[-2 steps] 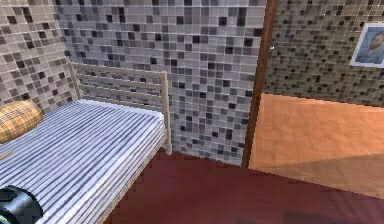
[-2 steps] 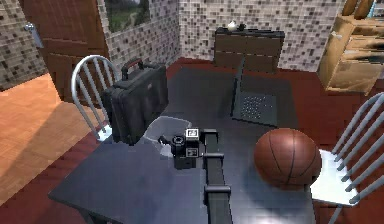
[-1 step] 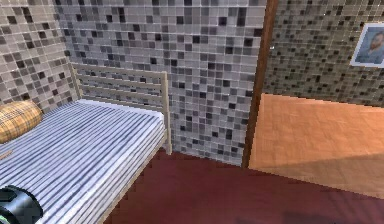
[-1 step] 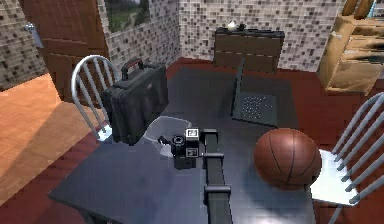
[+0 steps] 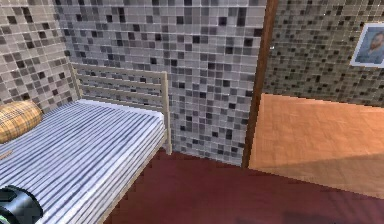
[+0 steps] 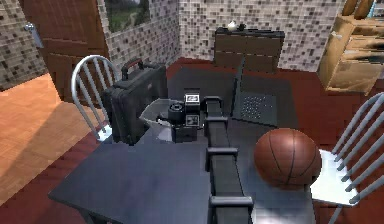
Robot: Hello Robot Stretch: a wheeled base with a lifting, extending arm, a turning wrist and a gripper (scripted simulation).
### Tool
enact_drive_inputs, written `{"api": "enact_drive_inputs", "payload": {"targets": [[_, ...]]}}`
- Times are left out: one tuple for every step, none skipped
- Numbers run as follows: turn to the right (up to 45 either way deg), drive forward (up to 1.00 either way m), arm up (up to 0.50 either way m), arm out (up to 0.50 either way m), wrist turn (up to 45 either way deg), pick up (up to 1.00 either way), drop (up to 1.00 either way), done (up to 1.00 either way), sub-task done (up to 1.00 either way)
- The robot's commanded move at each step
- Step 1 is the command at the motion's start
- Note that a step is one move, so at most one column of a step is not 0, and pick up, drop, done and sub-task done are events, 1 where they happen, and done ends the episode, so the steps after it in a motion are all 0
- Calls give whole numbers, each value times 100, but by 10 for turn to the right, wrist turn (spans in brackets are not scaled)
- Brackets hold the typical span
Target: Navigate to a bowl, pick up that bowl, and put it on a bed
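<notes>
A bed (image 5: pixel 95 150) with a grey striped cover fills the forward view's left, with a slatted frame end (image 5: pixel 120 88) against the tiled wall. In the arm side view the dark arm bar (image 6: pixel 225 165) rises over a dark table (image 6: pixel 130 180) to two white marker squares (image 6: pixel 200 104). Left of them is the gripper (image 6: pixel 160 113), with a small grey rounded shape (image 6: pixel 153 108) at its far end, close to a black case (image 6: pixel 135 100). I cannot tell whether the gripper holds anything.
On the table sit an open laptop (image 6: pixel 255 100) and a basketball (image 6: pixel 287 155). White chairs stand at its left (image 6: pixel 88 80) and right (image 6: pixel 348 160). A dark dresser (image 6: pixel 248 45) is beyond. The bed has a plaid pillow (image 5: pixel 18 120). A doorway shows an orange floor (image 5: pixel 320 135).
</notes>
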Motion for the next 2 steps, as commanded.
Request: {"api": "enact_drive_inputs", "payload": {"targets": [[0, 0, 10, 0, 0, 0, 0, 0, 0], [0, 0, 0, 0, -450, 0, 0, 0, 0]]}}
